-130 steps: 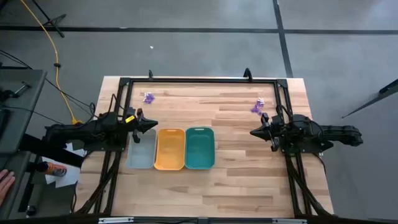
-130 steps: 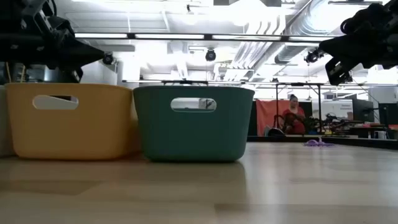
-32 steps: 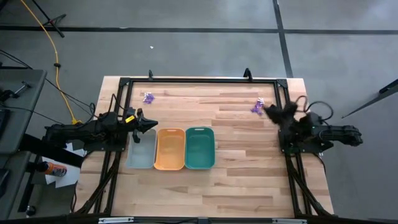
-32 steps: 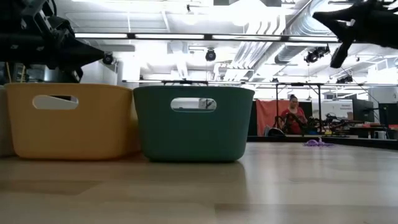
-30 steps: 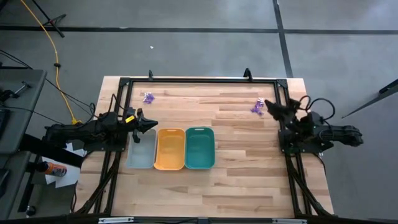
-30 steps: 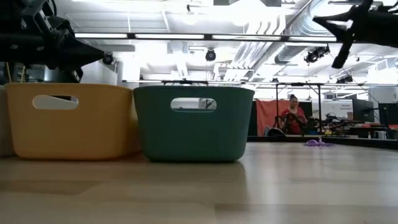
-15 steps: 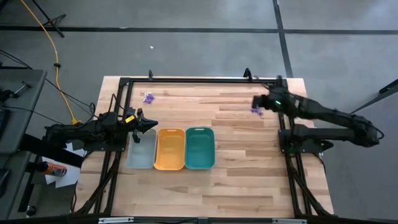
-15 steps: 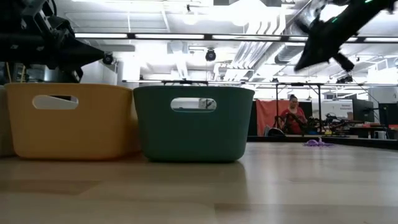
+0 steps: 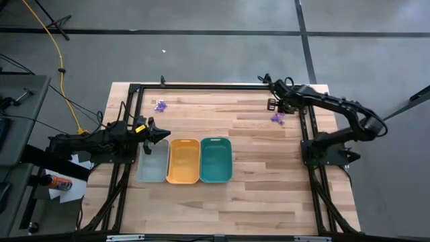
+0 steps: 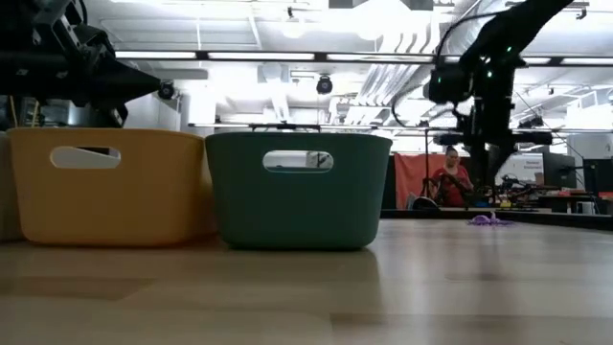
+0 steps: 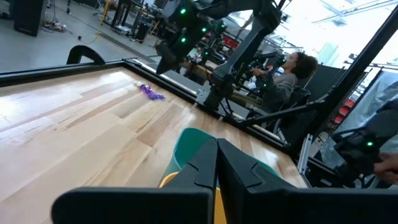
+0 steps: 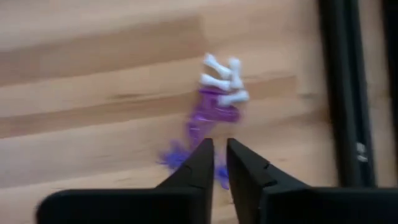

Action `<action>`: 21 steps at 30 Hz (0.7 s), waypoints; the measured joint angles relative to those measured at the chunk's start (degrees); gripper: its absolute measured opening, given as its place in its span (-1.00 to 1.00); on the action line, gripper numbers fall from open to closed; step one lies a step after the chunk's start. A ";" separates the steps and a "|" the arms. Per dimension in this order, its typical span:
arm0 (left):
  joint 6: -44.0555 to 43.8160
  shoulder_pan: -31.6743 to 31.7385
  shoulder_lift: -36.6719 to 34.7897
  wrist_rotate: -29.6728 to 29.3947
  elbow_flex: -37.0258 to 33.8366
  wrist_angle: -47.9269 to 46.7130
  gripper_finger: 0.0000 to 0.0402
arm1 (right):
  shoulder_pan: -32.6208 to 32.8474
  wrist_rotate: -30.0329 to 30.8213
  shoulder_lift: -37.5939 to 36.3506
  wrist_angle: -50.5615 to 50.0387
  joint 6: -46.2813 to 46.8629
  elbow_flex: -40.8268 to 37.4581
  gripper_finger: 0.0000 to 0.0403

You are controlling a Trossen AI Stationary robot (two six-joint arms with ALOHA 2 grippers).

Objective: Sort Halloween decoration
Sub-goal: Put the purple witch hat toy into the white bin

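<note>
One heap of Halloween decoration, purple pieces (image 12: pixel 210 118) with white bone-like sticks (image 12: pixel 222 81), lies on the table near the far right corner (image 9: pixel 277 117). It also shows in the low view (image 10: pixel 490 219). My right gripper (image 12: pixel 216 155) hangs above this heap, pointing down, its fingers a narrow gap apart and touching nothing (image 9: pixel 275 102). A second purple heap (image 9: pixel 160 105) lies by the far left corner. My left gripper (image 9: pixel 164 134) is shut and waits over the grey tray (image 9: pixel 153 165).
Grey, orange (image 9: pixel 183 160) and teal (image 9: pixel 216 159) trays stand side by side at the table's middle left. A black frame rail (image 9: pixel 215 86) runs along the far edge, close to the right heap. A person (image 10: pixel 450 177) sits in the room behind the table.
My right arm has swung from its place by the table's right edge up and toward the far edge, stretched out, and tipped its gripper down over the right heap. The heaps and trays have stayed where they were.
</note>
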 joint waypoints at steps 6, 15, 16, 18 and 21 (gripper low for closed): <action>0.00 -0.01 0.00 0.00 0.00 -0.01 -1.00 | -2.04 -0.72 2.23 2.42 0.06 0.04 -0.40; 0.00 -0.01 0.01 0.00 0.00 -0.02 -1.00 | -8.57 -4.00 9.24 4.15 1.17 -0.79 -0.19; 0.00 -0.02 0.00 0.01 0.00 -0.02 -1.00 | -8.99 -4.21 9.56 4.57 0.80 -0.76 -0.20; 0.00 0.00 0.00 0.00 0.00 -0.02 -1.00 | -9.71 -4.46 10.07 4.44 0.63 -0.76 -0.21; 0.00 -0.01 0.01 0.01 0.00 -0.02 -1.00 | -10.74 -4.81 10.62 5.22 -0.10 -0.76 -0.27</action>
